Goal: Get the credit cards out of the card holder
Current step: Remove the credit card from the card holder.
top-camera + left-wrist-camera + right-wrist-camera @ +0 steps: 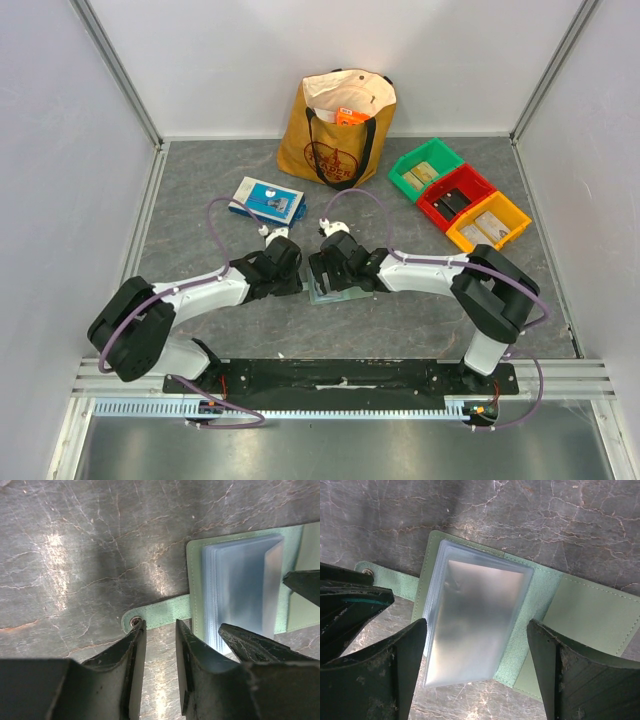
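Note:
The pale green card holder (pixel 590 615) lies open and flat on the dark table, its stack of bluish clear pockets (pixel 475 610) facing up. The credit cards are hidden; the top pocket looks frosted and no card shows in it. My right gripper (pixel 476 630) is open wide, one finger on each side of the pocket stack. My left gripper (pixel 158 630) is closing at the holder's left edge. Its tips sit by the snap strap (pixel 160 612) with the strap between them. In the top view both grippers (pixel 302 282) (pixel 322 280) meet over the card holder (pixel 340 293).
A mustard tote bag (pixel 338 130) stands at the back. A blue-and-white flat box (pixel 268 200) lies behind the left arm. Green (pixel 425 168), red (pixel 456 195) and yellow (pixel 488 222) bins sit at the back right. Walls enclose the table.

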You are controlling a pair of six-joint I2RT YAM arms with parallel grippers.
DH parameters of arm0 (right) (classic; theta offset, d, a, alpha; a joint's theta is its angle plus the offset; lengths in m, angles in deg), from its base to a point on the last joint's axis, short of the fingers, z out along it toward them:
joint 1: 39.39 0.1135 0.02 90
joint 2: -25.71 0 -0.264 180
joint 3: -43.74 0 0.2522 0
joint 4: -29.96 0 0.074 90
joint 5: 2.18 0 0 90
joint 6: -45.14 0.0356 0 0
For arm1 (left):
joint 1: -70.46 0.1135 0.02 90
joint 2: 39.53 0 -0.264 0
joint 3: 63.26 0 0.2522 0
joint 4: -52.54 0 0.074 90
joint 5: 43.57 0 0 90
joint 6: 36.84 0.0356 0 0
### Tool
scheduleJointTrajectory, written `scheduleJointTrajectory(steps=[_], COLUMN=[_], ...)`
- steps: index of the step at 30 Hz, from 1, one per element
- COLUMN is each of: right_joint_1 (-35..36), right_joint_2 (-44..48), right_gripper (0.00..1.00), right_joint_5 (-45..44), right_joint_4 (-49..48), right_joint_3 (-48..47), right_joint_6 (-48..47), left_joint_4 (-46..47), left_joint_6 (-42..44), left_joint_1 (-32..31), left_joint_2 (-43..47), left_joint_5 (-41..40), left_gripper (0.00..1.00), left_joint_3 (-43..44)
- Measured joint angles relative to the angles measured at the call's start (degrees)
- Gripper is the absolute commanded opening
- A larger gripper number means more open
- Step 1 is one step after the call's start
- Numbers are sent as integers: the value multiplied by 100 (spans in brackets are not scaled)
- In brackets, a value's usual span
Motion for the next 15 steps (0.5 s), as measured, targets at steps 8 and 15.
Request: scheduleJointTrajectory(steps=[8,15], right_joint_1=[107,111], right_joint_2=[-109,-109], right_gripper=[75,69], right_joint_5=[-341,-479], right_joint_4=[216,229], right_joint_3=[-153,-153], right_joint_6=[-24,-22], left_joint_4=[22,33], left_joint_6=[33,42], left_joint_1=[0,0], left_joint_2=[-131,-153], left_joint_5=[76,76], left_gripper=[30,29], left_joint_3=[-48,-50])
